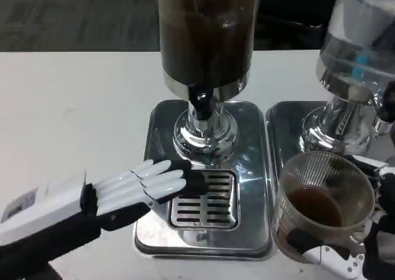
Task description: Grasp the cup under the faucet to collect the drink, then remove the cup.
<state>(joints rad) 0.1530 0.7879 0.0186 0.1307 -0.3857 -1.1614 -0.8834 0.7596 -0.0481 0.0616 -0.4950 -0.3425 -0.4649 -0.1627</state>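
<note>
1. Off to my right, clear of the faucet (200, 98) and low beside the drip tray, is the cup (325, 201). It's a ribbed see-through cup with a pool of brown drink in the bottom, standing upright with its mouth up.

2. My right hand (370, 243) has the cup. I can see black and white fingers around its lower wall and right side, so I'd call that a hold, though most of the hand is cut off by the edge of the picture.

3. The relation that matters is that the cup sits to the right of the dark drink dispenser (207, 30), not under the spout. It's partly over the base of the second, clear dispenser (355, 52). Judging by that, the filling looks done and the removal is mostly underway.

4. My left hand (145, 184) holds nothing. Its fingers are straight and slightly fanned, lying flat with the tips over the left edge of the slotted grate (207, 200) under the faucet. It points right, toward the cup, but stays well apart from it.

5. So the right hand is the nearer one by far. My guess is the next bit is just carrying the cup level to the worktop (74, 107). Tipping is the risk, since the drink would slosh.
</note>
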